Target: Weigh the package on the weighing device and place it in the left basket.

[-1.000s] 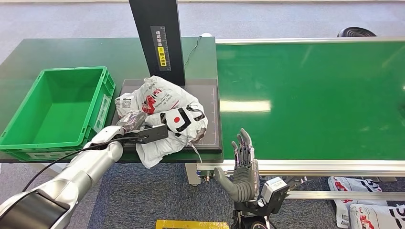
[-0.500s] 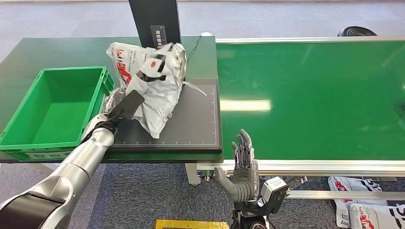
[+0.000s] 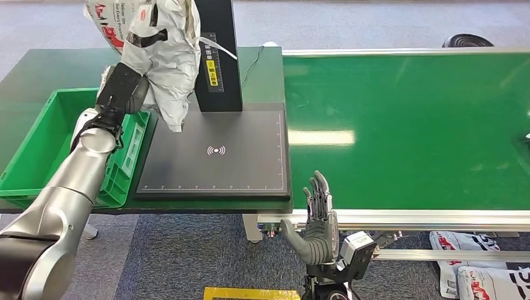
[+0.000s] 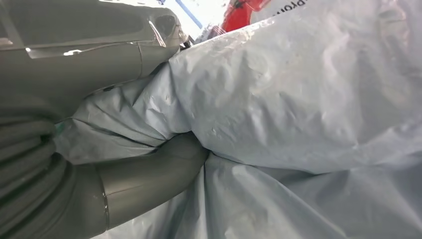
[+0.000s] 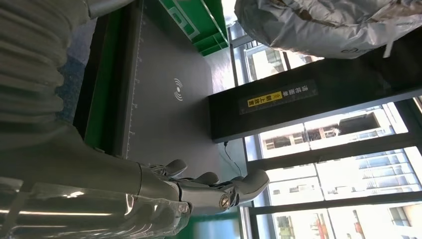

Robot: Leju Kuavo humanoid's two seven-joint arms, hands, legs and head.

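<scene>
My left hand (image 3: 122, 87) grips a crumpled white plastic package (image 3: 159, 50) with red and black print and holds it up in the air, above the gap between the green basket (image 3: 37, 181) and the black weighing pad (image 3: 215, 153). In the left wrist view the package (image 4: 298, 119) is pressed against the grey thumb (image 4: 149, 179). The weighing pad is bare, with a white signal mark at its middle. The package (image 5: 323, 22) also hangs above the pad (image 5: 164, 99) in the right wrist view. My right hand (image 3: 317, 219) stays low in front of the table with fingers spread and nothing in it.
A black post (image 3: 215, 56) with a yellow label stands at the back of the pad. A wide green conveyor (image 3: 406, 125) fills the right side. More printed packages (image 3: 475, 269) lie on the floor at the lower right. The basket is empty.
My left arm has lifted the package off the weighing pad and carried it up and to the left, toward the basket. The right hand has not moved.
</scene>
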